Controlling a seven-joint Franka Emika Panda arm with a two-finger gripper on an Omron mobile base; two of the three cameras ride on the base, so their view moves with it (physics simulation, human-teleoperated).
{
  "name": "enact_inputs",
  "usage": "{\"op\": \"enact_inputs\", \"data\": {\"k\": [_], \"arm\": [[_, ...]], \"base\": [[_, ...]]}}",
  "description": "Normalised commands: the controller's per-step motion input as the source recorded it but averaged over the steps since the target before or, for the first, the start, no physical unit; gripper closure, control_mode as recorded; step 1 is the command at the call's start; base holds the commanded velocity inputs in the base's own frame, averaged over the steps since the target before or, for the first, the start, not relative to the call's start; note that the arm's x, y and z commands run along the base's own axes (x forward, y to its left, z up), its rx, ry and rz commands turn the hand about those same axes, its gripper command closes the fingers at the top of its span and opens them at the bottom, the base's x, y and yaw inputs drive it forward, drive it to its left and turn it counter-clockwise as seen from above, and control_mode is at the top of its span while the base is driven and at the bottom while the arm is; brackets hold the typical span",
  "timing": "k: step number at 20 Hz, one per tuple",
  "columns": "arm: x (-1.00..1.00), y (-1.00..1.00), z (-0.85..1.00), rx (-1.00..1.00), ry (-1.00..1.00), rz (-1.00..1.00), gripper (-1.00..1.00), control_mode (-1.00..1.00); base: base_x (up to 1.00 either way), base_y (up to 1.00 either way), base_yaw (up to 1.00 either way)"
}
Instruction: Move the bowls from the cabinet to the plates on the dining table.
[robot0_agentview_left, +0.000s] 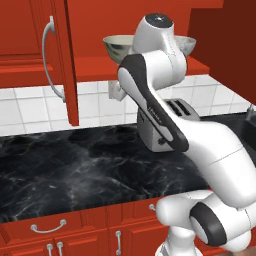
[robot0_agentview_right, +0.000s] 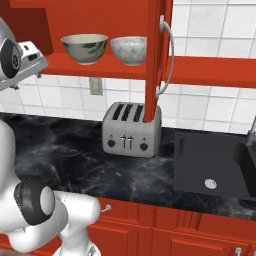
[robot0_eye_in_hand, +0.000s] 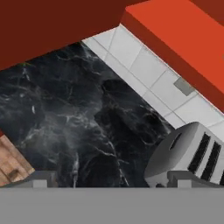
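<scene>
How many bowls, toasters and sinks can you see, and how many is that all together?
Bowls: 2, a cream bowl and a speckled grey-white bowl, both on the open cabinet shelf.
Toasters: 1, the silver toaster on the black counter.
Sinks: 1, the dark sink.
Total: 4.

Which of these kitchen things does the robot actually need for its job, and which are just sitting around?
Needed:
- cream bowl
- speckled bowl
- red cabinet with its doors open
- gripper, open and empty

Just sitting around:
- toaster
- sink
- wall socket
- black counter
</scene>
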Motion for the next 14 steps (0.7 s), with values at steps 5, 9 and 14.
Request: {"op": "enact_inputs", "data": {"k": [5, 9, 14], "arm": [[0.15, -0.51, 0.25, -0.2, -0.08, 0.0, -1.0, -1.0], [0.21, -0.34, 0.15, -0.22, -0.06, 0.0, -1.0, -1.0], [0.2, -0.22, 0.06, -0.24, -0.06, 0.0, -1.0, -1.0]], "base": [[0.0, 0.0, 0.0], [0.0, 0.0, 0.0], [0.0, 0.0, 0.0]]}}
